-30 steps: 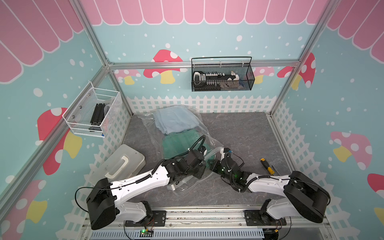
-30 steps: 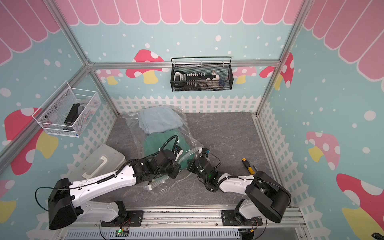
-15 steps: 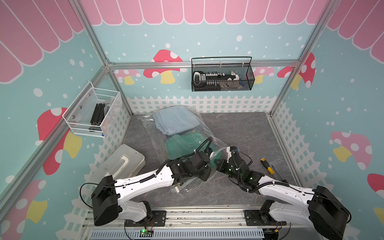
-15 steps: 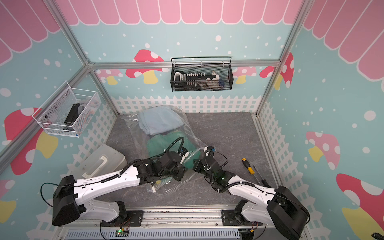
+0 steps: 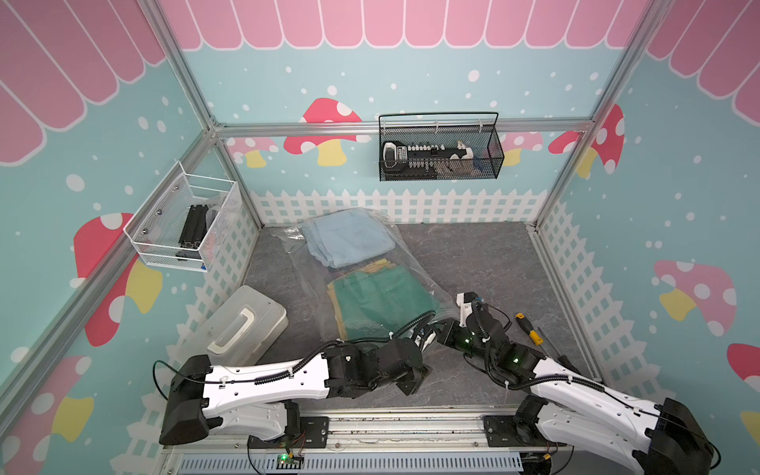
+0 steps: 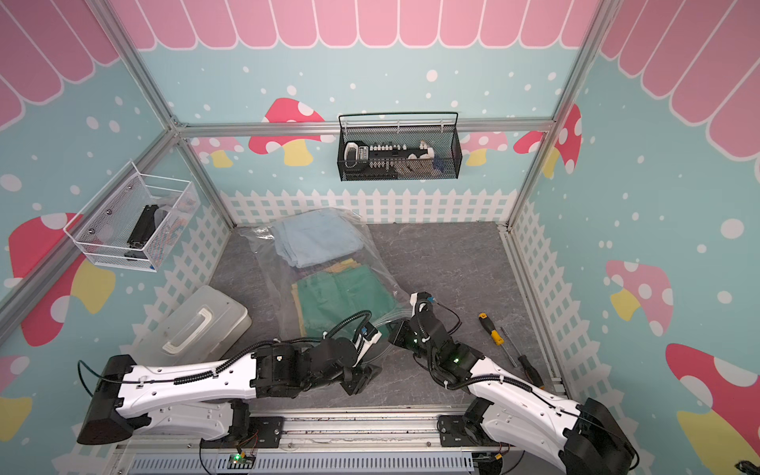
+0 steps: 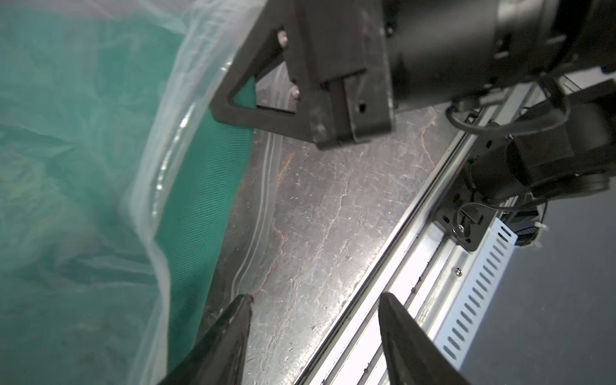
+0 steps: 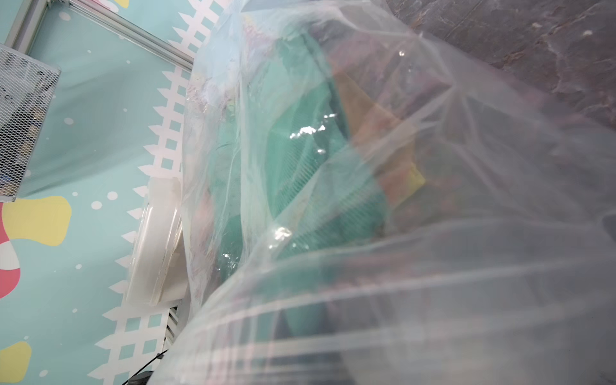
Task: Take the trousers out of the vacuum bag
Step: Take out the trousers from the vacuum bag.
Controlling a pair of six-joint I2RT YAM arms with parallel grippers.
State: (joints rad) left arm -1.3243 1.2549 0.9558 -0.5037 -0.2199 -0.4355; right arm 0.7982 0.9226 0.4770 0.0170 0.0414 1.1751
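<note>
The vacuum bag (image 5: pixel 306 283) lies along the mat, its mouth towards me. Inside it, dark green trousers (image 5: pixel 382 300) lie on top of tan and yellow trousers (image 5: pixel 376 268). Light blue trousers (image 5: pixel 349 238) are at the bag's far end. My right gripper (image 5: pixel 442 329) is shut on the upper lip of the bag's mouth and holds it raised. In the right wrist view the ridged zip-seal plastic (image 8: pixel 333 320) covers the jaws. My left gripper (image 7: pixel 315 300) stands open over the bare mat just outside the mouth, with nothing between its fingers.
A translucent hard box with a white handle (image 5: pixel 242 325) sits at the left. Screwdrivers (image 5: pixel 528 329) lie by the right fence. The front rail (image 7: pixel 410 266) is close under my left gripper. A black wire basket (image 5: pixel 440 152) and a white mesh basket (image 5: pixel 185 222) hang on the walls.
My left gripper has opened, let go of the bag's lip and drawn back towards the front rail. My right gripper stays shut on the lip and has shifted right.
</note>
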